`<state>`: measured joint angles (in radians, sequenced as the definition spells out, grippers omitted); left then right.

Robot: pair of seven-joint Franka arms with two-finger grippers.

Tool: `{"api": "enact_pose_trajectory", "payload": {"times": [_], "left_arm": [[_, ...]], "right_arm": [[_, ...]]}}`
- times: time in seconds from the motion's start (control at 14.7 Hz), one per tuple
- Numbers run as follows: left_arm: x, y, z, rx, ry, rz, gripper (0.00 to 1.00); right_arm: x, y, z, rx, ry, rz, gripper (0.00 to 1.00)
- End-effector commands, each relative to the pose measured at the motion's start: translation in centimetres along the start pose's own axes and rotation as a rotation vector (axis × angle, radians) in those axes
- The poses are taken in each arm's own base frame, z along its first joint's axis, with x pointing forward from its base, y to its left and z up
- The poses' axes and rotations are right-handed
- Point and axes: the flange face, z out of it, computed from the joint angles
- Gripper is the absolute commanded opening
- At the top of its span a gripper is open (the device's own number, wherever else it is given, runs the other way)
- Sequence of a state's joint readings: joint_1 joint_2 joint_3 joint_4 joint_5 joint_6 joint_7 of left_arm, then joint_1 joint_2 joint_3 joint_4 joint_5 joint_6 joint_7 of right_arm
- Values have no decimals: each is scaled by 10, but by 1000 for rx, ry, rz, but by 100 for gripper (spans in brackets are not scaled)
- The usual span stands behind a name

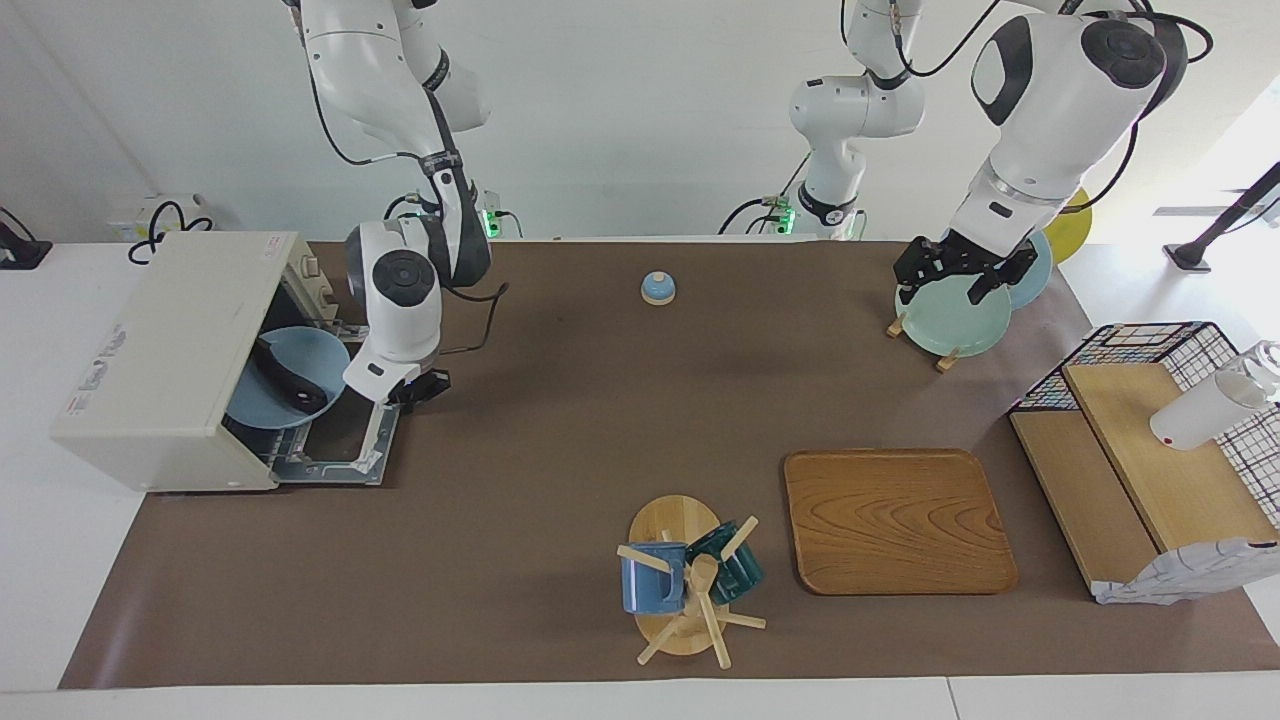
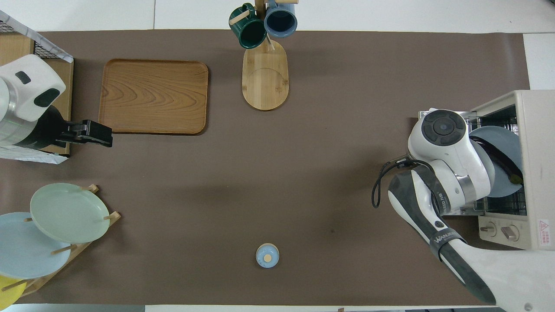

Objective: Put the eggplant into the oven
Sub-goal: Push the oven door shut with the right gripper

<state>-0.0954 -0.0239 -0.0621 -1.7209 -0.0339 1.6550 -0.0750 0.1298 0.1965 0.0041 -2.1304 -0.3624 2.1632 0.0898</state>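
Right pincer [image 1: 415,385] grip unreadable, over oven [image 1: 160,360] door; eggplant [image 1: 283,376] on blue plate [image 1: 300,355] inside

Facing view: eggplant [image 1: 283,376] on plate [image 1: 318,352] inside oven [image 1: 160,350] at nine o'clock; tray [image 1: 895,520] at four, mug rack [image 1: 662,525] at six.

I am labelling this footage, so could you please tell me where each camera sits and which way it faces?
Facing view: high across the table, looking toward the robots; both arms are cut off at the top, right gripper at the oven.
Overhead view: above the robots' end, looking steeply down; arms enter from the sides, left gripper beside the wooden tray.
Shared: oven, eggplant, tray.
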Motion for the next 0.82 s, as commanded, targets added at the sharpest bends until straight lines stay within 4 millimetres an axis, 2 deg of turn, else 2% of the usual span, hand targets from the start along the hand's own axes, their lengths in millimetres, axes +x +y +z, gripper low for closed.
{"api": "enact_pose_trajectory", "payload": {"times": [0.0,0.14,0.27,0.54,0.61,0.68,0.75], "left_arm": [[-5,-2,-4,19,11,2,100],[-5,-3,-4,19,10,0,100],[-5,-3,-4,19,10,2,100],[-5,-3,-4,19,10,2,100],[-5,-3,-4,19,10,1,100],[-5,-3,-4,19,10,2,100],[-5,-3,-3,19,8,2,100]], "right_arm": [[3,61,-38,-68,-48,-4,0],[-4,90,-69,-43,-67,-16,0],[-19,113,-89,-4,-68,18,0],[-44,154,-103,41,-75,17,0],[-49,160,-118,74,-83,42,0],[-51,166,-143,106,-83,67,0],[-53,172,-169,147,-79,89,5]]}}
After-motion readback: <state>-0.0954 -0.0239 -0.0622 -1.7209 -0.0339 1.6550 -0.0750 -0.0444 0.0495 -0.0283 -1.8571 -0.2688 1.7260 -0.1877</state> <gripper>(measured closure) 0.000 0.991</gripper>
